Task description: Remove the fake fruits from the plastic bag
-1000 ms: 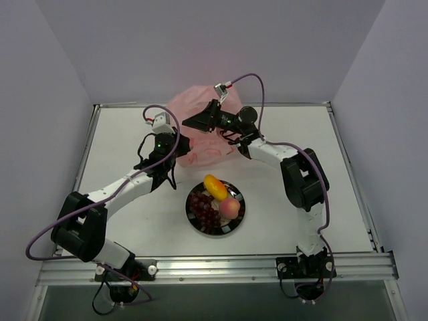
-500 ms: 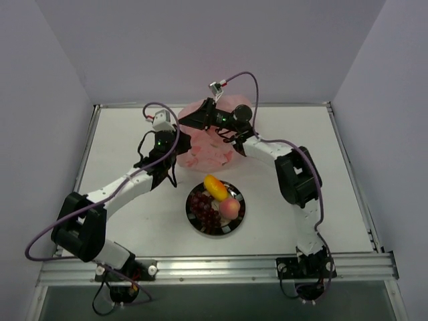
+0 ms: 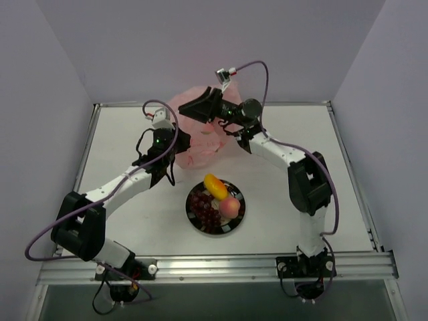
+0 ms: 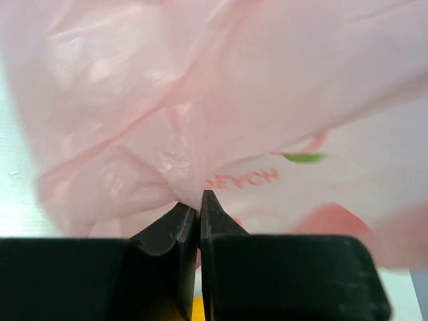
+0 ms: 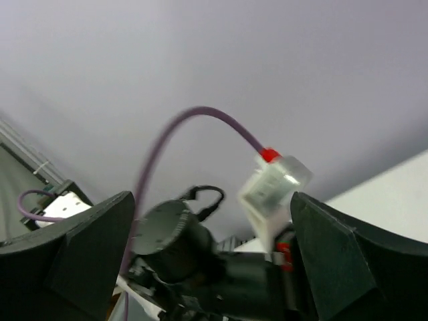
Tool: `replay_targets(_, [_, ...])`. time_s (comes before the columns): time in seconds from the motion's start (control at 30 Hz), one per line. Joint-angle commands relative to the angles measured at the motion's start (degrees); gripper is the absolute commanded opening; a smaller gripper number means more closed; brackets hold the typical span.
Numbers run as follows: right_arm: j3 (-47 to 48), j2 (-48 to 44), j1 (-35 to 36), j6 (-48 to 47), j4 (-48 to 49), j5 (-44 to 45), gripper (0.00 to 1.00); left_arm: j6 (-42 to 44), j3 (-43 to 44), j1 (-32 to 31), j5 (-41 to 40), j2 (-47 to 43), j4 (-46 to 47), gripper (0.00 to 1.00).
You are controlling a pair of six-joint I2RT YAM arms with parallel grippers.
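The pink plastic bag (image 3: 204, 137) lies crumpled at the back of the table and fills the left wrist view (image 4: 254, 100). My left gripper (image 3: 179, 143) is shut on a fold at the bag's left edge (image 4: 198, 198). My right gripper (image 3: 190, 110) is open and empty above the bag's top left, and in the right wrist view (image 5: 210, 267) it faces the left arm's wrist. The grape bunch (image 3: 204, 206), the mango (image 3: 215, 186) and the peach (image 3: 229, 208) lie in the round dish (image 3: 231, 229), in front of the bag.
The enclosure's back wall stands just behind the bag. The left arm's camera and purple cable (image 5: 194, 127) are close in front of my right gripper. The dish sits between the two arms' forearms.
My right gripper has lifted and tilted up off the bag's top, and its elbow has swung right. My left gripper keeps its hold on the bag. The fruits have not moved.
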Motion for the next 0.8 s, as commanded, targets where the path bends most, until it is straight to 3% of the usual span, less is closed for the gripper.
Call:
replay_targets(0.0, [-5.1,-2.0,1.6,0.3,27.2,-3.4,0.97,0.4,3.4,0.7,-1.1,-0.7,3.6,0.02])
replay_targets(0.03, [-11.5,-4.7,0.8,0.3,29.7,-3.4,0.97,0.4,3.8,0.8,-0.7,-0.5,3.4,0.02])
replay_targets(0.07, [-11.4,-5.5,0.0,0.3,29.7,-3.4,0.97,1.1,4.1,0.8,-0.7,-0.3,3.0,0.02])
replay_targets(0.17, [-1.7,-2.2,-1.9,0.3,23.9,-3.4,0.97,1.2,3.5,0.6,-0.6,-1.8,3.1,0.04])
replay_targets(0.23, [1.2,0.3,-1.4,0.3,27.5,-3.4,0.97,2.9,4.4,0.5,-0.3,-3.4,2.5,0.13])
replay_targets(0.27, [-1.2,-0.6,-1.1,0.3,28.7,-3.4,0.97,3.4,5.1,0.5,-0.2,-4.1,1.6,0.43])
replay_targets(0.3, [-4.0,-4.1,-1.2,0.3,27.2,-3.4,0.97,4.1,5.6,0.5,0.2,-4.9,0.1,0.59])
replay_targets(0.33, [-8.8,-6.2,-1.7,0.3,22.7,-3.4,0.97,5.1,6.0,0.5,0.5,-7.2,-1.4,0.73])
replay_targets(0.4, [-11.4,-8.3,-2.3,0.3,20.3,-3.4,0.97,5.8,5.9,0.1,0.8,-10.0,-3.3,0.91])
replay_targets(0.57, [-7.2,-1.4,-2.6,0.3,26.3,-3.4,0.97,9.1,1.1,-2.4,-1.2,-22.5,-10.9,0.91])
replay_targets(0.67, [-5.9,-1.3,-2.5,0.3,23.6,-3.4,0.97,8.5,-0.4,-3.2,0.8,-25.9,-12.0,0.68])
replay_targets(0.77, [-4.4,-1.7,-1.9,0.3,22.6,-3.4,0.97,7.0,-2.9,-6.6,5.3,-24.2,-5.1,0.57])
